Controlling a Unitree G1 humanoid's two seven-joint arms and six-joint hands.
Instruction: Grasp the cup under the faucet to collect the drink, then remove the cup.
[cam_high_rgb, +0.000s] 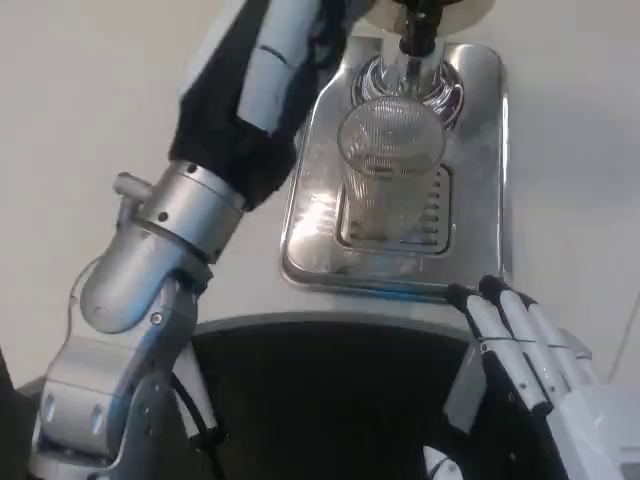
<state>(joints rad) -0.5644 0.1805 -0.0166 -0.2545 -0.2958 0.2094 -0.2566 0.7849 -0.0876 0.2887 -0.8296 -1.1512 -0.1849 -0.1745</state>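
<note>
The white surface (90, 60) spreads across the far half of the head view, pale and bare to the left and right of the machine. On it, right of centre, sits a shiny steel drip tray (480, 150), roughly rectangular with rounded corners, running from the far edge toward the near middle. The left arm (160, 240) crosses the left side, its silver forearm rising from the near left corner, its black and blue upper part reaching toward the far middle and passing over the tray's left far corner. Its fingertips are out of frame, so I cannot tell how its fingers lie. The right hand (535, 350) shows at the near right, just near of the tray's front rim, fingers straight, side by side, pointing away and holding nothing. A clear ribbed cup (388, 165) stands upright on the slotted grate (440, 215) in the tray, directly below the dark faucet (417, 30) at the far edge.
</note>
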